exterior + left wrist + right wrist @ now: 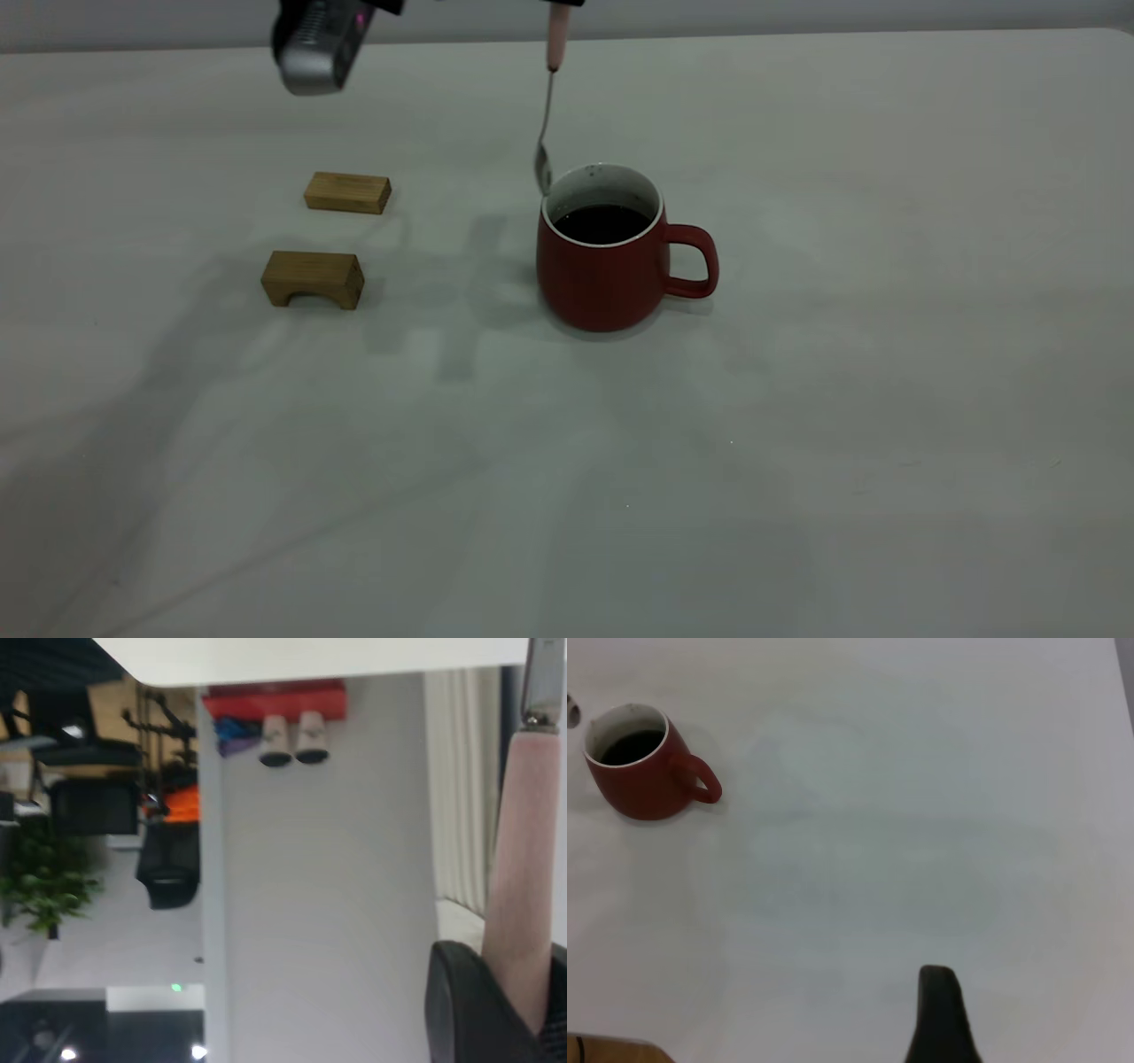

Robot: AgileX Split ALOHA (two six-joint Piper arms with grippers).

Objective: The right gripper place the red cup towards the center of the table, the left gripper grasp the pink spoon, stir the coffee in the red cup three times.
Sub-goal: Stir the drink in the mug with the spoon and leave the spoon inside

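One table (pixel 886 399), pale and wide, bearing all the rest.

Two grippers. Left gripper (pixel 518 1014) high over the far middle of the table, mostly cut off at the top of the exterior view, clenched on the pink end of the spoon; held that high, probably, so as to hang the spoon near upright and bring the bowl down through the cup's mouth. Right gripper (pixel 939 1019) well apart from the cup, over bare table, holding nothing in view; open. Parked there, likely, to leave room for the stirring.

One cup (pixel 602 270), upright near the table's middle, handle turned toward the right arm's side, untouched by either gripper. Looks already placed for stirring.

Two wooden blocks, on the left arm's side, well apart from the cup: a flat one (pixel 347 192) farther back, an arched one (pixel 312 278) nearer the camera. No part in the task, by the look of it.

One spoon (pixel 545 115), hanging bowl-down, tilted slightly, bowl level with the cup's rim and just beside its far left edge, seemingly outside the cup and not in the liquid.

One pool of coffee (pixel 602 223), dark and glossy, sitting well below the rim; hence, probably, a further lowering needed before any stirring.
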